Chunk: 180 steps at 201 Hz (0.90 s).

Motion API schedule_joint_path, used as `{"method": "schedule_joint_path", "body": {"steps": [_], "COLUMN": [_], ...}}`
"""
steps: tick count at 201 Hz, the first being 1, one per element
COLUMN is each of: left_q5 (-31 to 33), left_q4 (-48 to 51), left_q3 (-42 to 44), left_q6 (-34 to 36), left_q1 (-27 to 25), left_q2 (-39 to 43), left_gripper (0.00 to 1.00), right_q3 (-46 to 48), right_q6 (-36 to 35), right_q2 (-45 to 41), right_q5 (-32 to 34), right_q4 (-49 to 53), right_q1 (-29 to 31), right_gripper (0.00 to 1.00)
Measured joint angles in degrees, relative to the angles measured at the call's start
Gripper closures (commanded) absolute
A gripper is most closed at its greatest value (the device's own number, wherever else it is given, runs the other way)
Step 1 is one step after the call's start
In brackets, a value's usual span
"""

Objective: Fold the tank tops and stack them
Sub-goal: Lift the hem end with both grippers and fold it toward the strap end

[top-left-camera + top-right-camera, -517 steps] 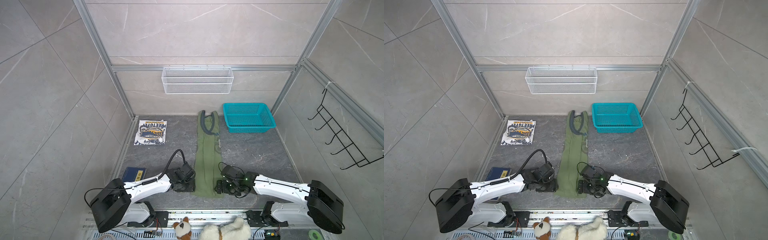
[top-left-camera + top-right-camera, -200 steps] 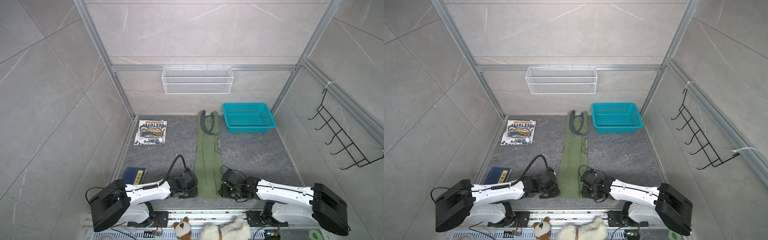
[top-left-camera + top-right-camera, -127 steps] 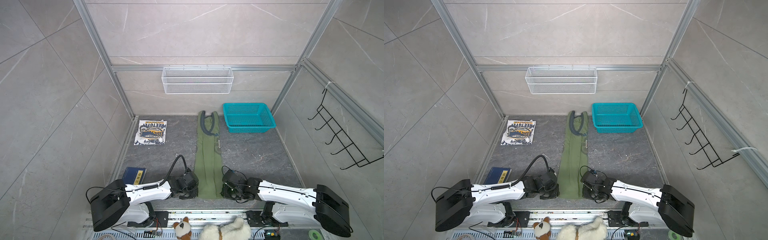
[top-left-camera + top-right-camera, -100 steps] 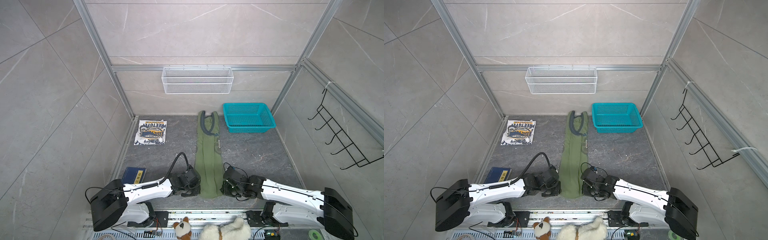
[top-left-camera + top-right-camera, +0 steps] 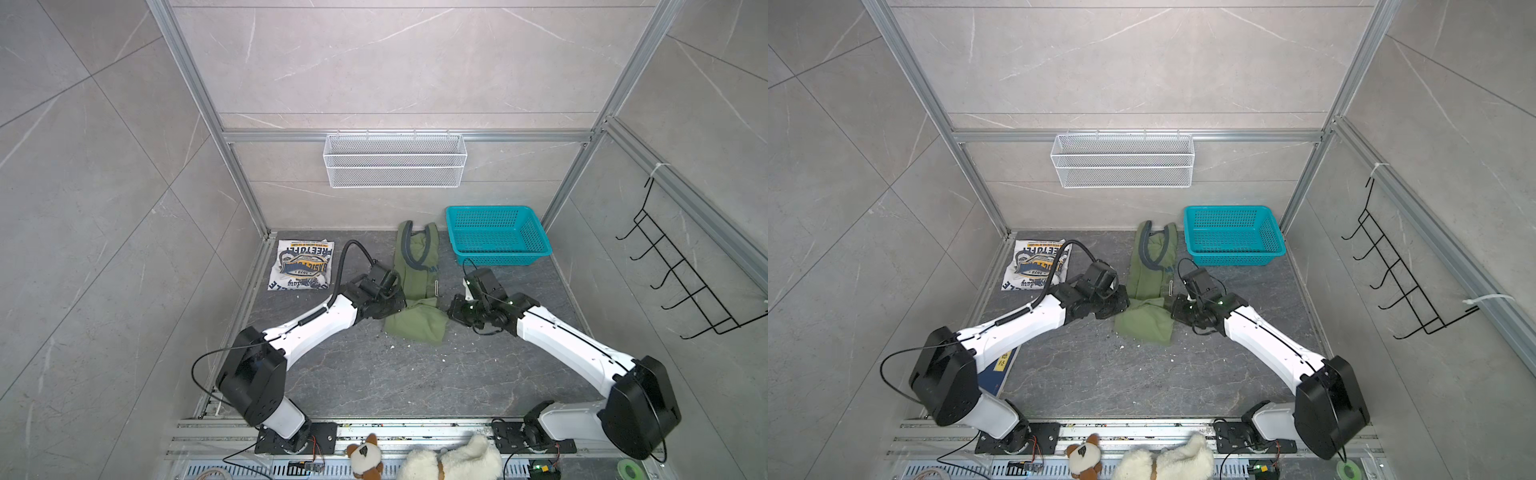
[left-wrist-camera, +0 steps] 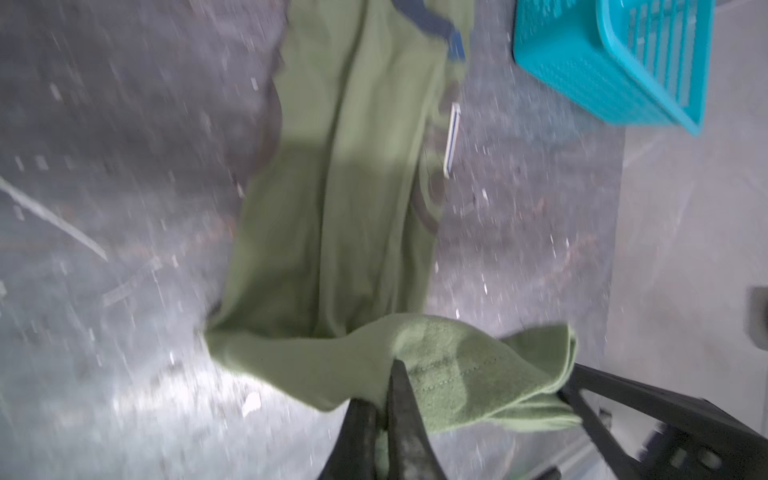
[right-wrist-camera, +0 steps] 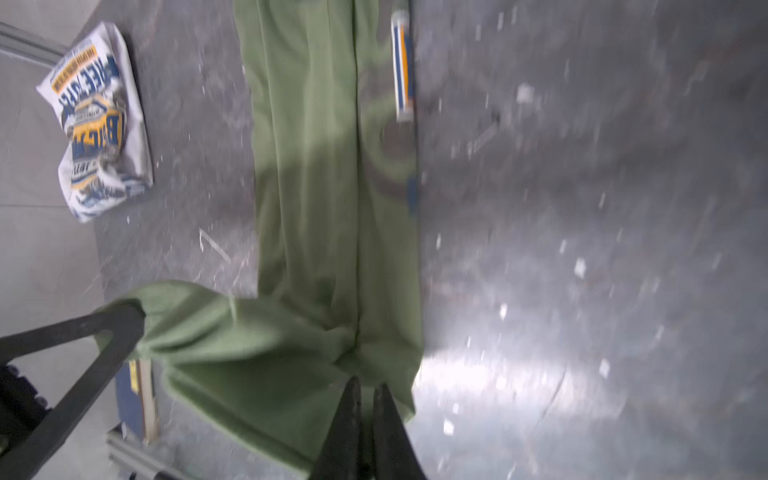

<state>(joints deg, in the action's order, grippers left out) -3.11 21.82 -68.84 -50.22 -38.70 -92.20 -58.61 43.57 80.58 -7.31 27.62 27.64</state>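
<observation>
On the grey table [image 5: 365,382], the olive tank top [image 5: 419,284] is laid out as a narrow strip stretching away from both grippers, with its near hem bunched between them. The folded white tank top [image 5: 301,264] is seen well beyond the left gripper [image 6: 392,368], on its outer side. The hem's corners are pinched in the closed left gripper and right gripper [image 7: 365,384].

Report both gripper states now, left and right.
Left gripper: closed, pinching the hem end of the olive green tank top.
Right gripper: closed, pinching the same tank top's hem end.
</observation>
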Motion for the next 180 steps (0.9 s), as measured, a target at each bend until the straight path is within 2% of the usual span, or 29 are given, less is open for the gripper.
{"method": "schedule_joint_path", "body": {"steps": [62, 101, 122, 180], "left_q5": [-5.01, -7.96, -8.92, -9.49], "left_q4": [-0.37, -0.79, -0.87, -0.37], "left_q3": [-15.85, -20.85, -21.27, -22.73], "left_q6": [4.68, 5.53, 5.62, 6.12], "left_q1": [6.69, 8.7, 9.46, 10.14], "left_q2": [-16.68, -23.58, -26.03, -28.74], "left_gripper": [0.91, 0.9, 0.89, 0.88], "right_q3": [-15.13, -17.0, -16.74, -14.95], "right_q6": [-6.62, -8.68, -9.9, -11.76], "right_q2": [16.31, 21.0, 22.45, 27.56], "right_q5": [-0.26, -0.22, -0.26, -2.64], "right_q4": [-3.58, -4.55, -5.88, -10.32], "right_q1": [-4.33, -5.29, -5.33, -5.33], "right_gripper": [0.88, 0.56, 0.47, 0.51]}}
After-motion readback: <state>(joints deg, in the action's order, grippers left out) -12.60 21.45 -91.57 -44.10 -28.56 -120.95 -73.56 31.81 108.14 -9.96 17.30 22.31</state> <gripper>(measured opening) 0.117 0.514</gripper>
